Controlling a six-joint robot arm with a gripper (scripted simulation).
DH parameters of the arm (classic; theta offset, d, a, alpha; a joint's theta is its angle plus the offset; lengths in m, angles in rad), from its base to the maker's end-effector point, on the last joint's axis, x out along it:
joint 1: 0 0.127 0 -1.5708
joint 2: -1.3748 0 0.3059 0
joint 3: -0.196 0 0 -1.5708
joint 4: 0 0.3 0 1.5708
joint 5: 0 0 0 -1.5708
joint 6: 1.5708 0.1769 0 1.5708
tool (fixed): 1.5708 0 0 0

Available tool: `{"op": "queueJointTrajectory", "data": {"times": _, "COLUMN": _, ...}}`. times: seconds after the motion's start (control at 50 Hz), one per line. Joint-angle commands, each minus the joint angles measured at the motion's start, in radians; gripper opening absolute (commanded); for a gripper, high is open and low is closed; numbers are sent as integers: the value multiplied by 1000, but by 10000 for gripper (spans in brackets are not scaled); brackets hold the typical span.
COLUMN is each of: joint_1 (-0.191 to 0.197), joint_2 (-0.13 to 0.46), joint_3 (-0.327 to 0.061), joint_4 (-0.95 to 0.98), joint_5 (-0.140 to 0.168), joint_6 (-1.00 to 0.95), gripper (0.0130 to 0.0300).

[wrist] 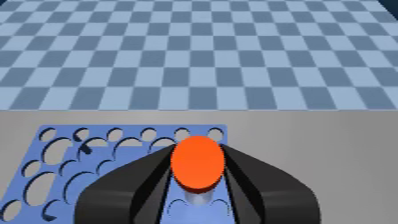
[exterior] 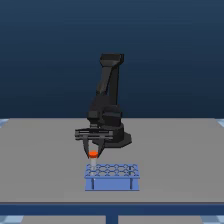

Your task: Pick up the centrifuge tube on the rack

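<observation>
The centrifuge tube (exterior: 93, 156) stands upright at the back left corner of the blue rack (exterior: 111, 178) in the exterior view, its orange-red cap between my fingers and its whitish lower end down in a hole. My gripper (exterior: 93, 151) is shut on the cap. In the wrist view the orange cap (wrist: 196, 162) fills the gap between the two black fingers (wrist: 129, 185), with the rack (wrist: 53, 165) and its rows of round holes beneath. The tube's tip looks to be still below the rack top.
The rack stands near the front edge of a grey table (exterior: 175, 150), with the arm's black base (exterior: 117, 135) just behind it. A blue checkered floor (wrist: 195, 50) lies beyond the table edge.
</observation>
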State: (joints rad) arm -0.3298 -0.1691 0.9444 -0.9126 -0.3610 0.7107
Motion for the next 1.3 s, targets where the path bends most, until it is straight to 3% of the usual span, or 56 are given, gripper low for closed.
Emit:
{"op": "queueJointTrajectory", "data": {"times": 0.02, "joint_1": 0, "joint_2": 0, "joint_3": 0, "joint_4": -1, "joint_5": 0, "joint_6": 1, "gripper": 130}}
{"op": "queueJointTrajectory", "data": {"times": 0.64, "joint_1": 0, "joint_2": -44, "joint_3": -22, "joint_4": -157, "joint_5": 37, "joint_6": 166, "gripper": 130}}
{"op": "queueJointTrajectory", "data": {"times": 1.0, "joint_1": 0, "joint_2": -97, "joint_3": -57, "joint_4": -412, "joint_5": 69, "joint_6": 434, "gripper": 130}}
{"op": "queueJointTrajectory", "data": {"times": 1.3, "joint_1": 0, "joint_2": -134, "joint_3": -88, "joint_4": -642, "joint_5": 78, "joint_6": 674, "gripper": 130}}
